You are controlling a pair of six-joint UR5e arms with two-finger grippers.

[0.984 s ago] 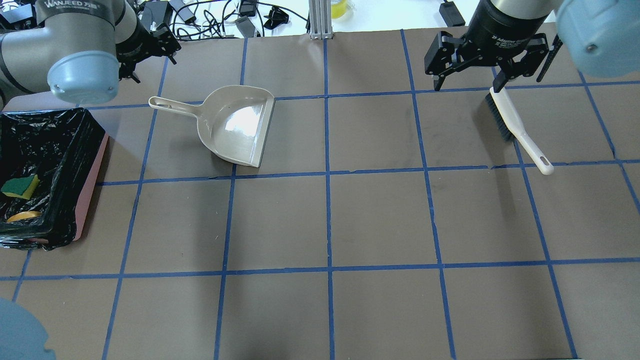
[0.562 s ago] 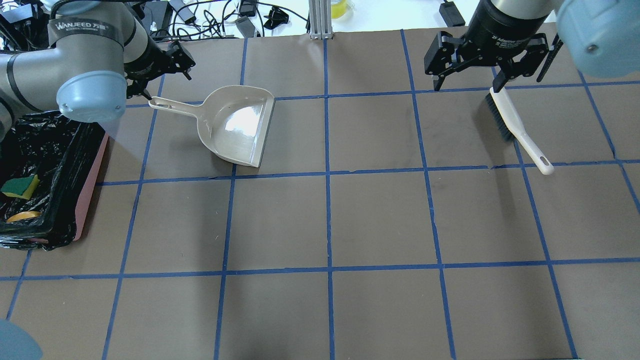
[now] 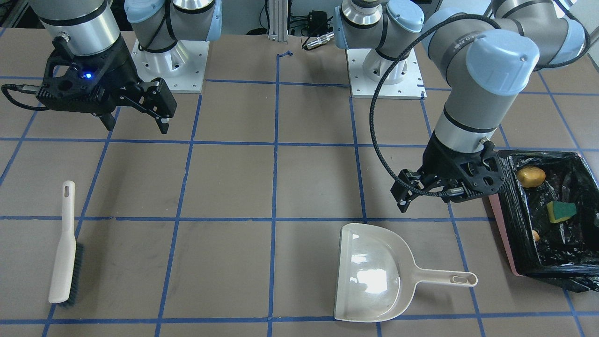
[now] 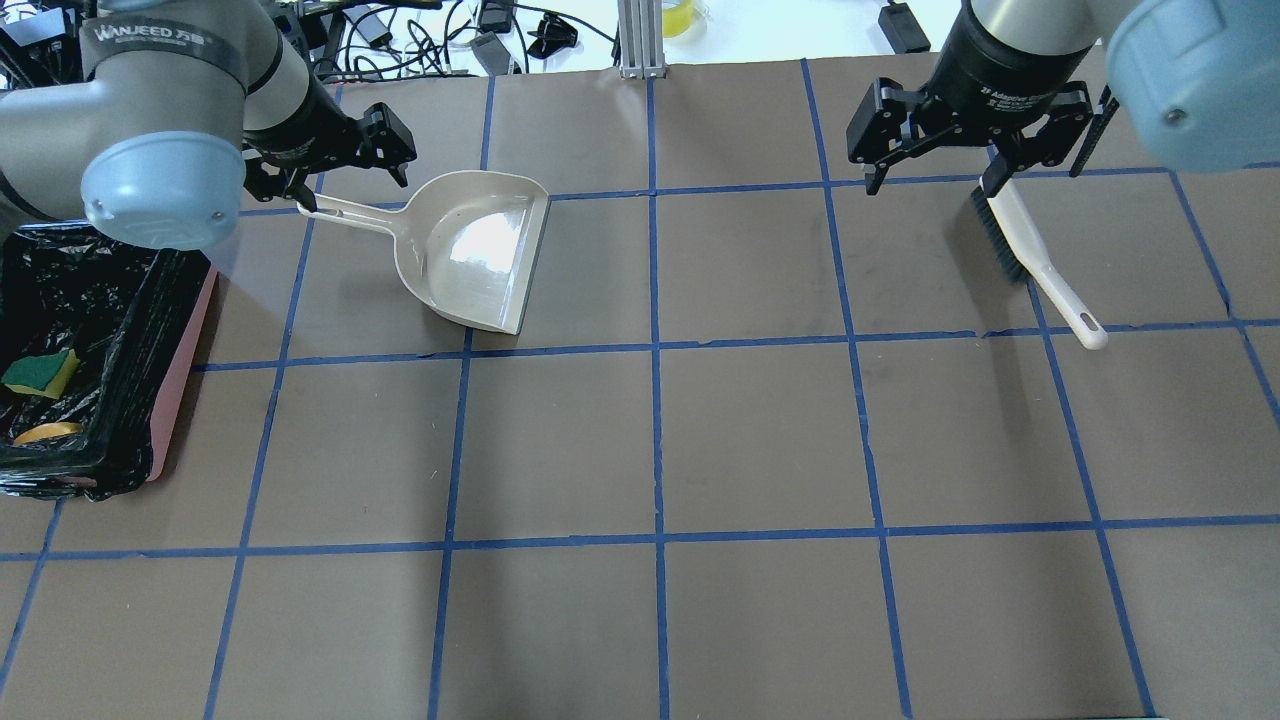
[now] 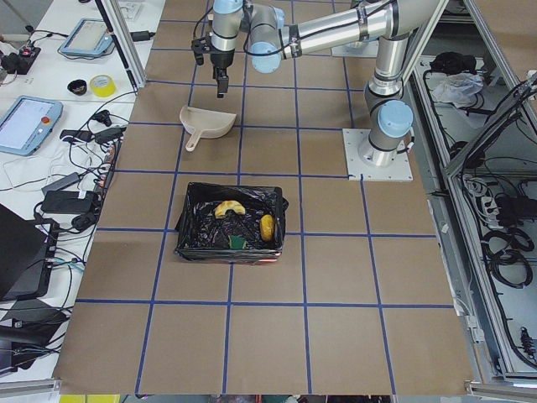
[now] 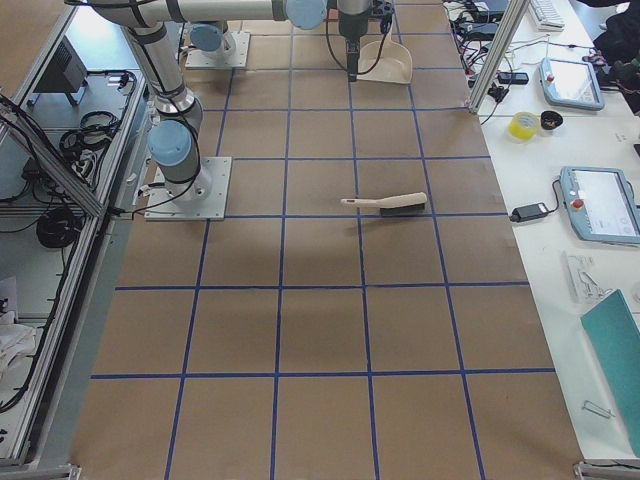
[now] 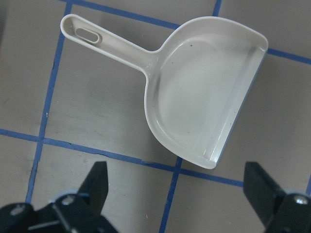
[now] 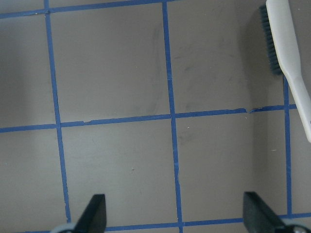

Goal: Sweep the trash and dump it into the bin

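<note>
Black-lined and pink-sided, the bin (image 3: 514, 220) stands at the robot's left end of the tabletop (image 4: 660, 440). The trash lies inside it: amber lump (image 3: 530, 176), yellow-green wedge (image 3: 560, 211) and pale rind (image 5: 228, 208). The left claw (image 7: 175, 167) is released, holds nothing and hangs near the beige dustpan (image 4: 470, 250). The right claw (image 4: 930, 180) is released and hangs by the brush (image 4: 1020, 240), which lies flat.

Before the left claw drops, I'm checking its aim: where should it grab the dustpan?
Take the narrow straight handle from above, with the left claw straddling its width. The dustpan lies flat, open side up, and its scoop looks too wide to span.
</note>
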